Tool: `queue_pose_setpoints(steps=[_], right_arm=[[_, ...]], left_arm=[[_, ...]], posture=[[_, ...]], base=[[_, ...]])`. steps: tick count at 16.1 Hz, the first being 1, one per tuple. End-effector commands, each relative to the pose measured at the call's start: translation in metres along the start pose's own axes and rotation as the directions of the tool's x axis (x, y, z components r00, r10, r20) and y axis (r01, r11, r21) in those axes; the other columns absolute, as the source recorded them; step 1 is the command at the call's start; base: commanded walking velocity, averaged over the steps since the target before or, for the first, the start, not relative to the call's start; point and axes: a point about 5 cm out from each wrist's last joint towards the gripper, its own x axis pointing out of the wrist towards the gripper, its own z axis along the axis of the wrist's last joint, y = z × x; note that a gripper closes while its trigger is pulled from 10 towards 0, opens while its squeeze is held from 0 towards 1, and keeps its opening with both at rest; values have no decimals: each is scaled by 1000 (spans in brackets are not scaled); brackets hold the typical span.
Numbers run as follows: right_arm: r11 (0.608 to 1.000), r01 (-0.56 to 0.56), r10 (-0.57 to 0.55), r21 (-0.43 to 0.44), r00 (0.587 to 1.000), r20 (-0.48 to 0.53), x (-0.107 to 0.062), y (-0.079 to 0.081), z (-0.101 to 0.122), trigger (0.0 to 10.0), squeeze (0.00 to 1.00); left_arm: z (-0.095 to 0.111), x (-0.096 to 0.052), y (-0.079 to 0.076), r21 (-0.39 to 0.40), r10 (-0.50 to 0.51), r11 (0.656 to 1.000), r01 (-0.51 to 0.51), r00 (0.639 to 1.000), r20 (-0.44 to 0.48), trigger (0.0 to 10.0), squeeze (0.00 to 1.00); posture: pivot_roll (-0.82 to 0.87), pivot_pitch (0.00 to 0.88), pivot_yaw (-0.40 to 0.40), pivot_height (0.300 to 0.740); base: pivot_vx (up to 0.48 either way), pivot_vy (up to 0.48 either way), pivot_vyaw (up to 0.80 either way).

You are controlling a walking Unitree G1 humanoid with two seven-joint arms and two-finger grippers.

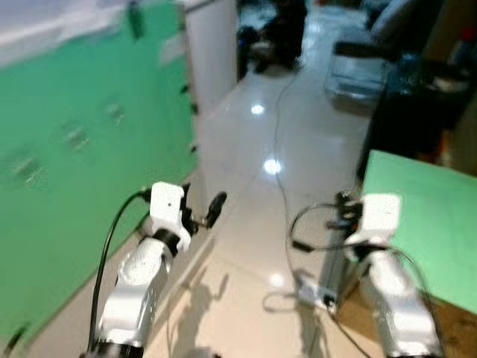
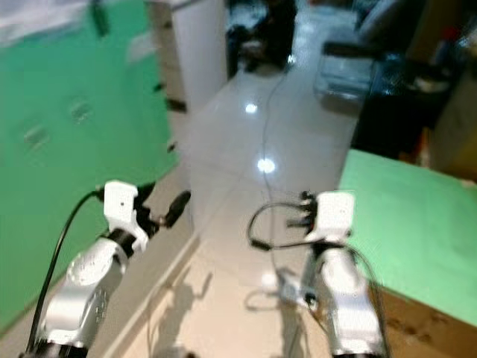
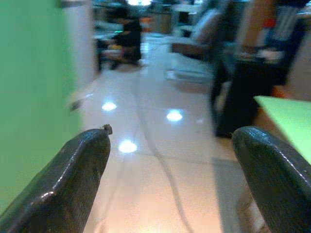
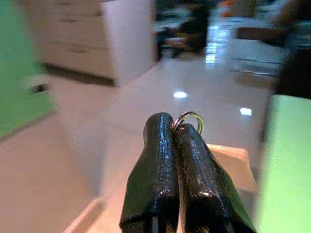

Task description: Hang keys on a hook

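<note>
The right hand (image 4: 173, 127) is pinched shut on the key ring (image 4: 190, 119), its loop poking past the fingertips; the green wall (image 1: 82, 156) lies far left, nearer the left hand (image 3: 170, 160), which gapes open and empty; no hook can be made out.

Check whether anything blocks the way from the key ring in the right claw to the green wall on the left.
The left arm does. The right claw is shut on the key ring, and shiny floor lies between it and the green wall. The open left claw is nearer the wall. Blur hides any hook.
</note>
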Motion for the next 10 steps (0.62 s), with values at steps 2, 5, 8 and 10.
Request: queue_pose_setpoints(steps=[2, 5, 8, 10], right_arm=[[1000, -12, 12, 0, 1000, 19, 5, 1, 4, 0, 0], [999, -30, 30, 29, 1000, 6, 7, 6, -1, 0, 0], [998, -48, 48, 30, 999, -1, 8, 9, -3, 0, 0], [998, -64, 64, 19, 998, 0, 9, 10, -2, 0, 0]], left_arm=[[-8, 1, 0, 26, 34, 999, -33, 999, -37, 10000, 0], [-10, 9, 7, 54, 86, 995, -83, 995, -48, 10000, 0], [-10, 7, 11, 52, 113, 992, -111, 992, -47, 10000, 0], [-10, 9, 8, 26, 122, 992, -121, 992, -44, 10000, 0]], posture=[[-65, 0, 53, 724], [-64, 0, 53, 724], [-61, 0, 45, 724], [-60, 0, 39, 728]], base=[[0, 0, 562], [0, 0, 552], [0, -303, 525], [0, -435, 491]])
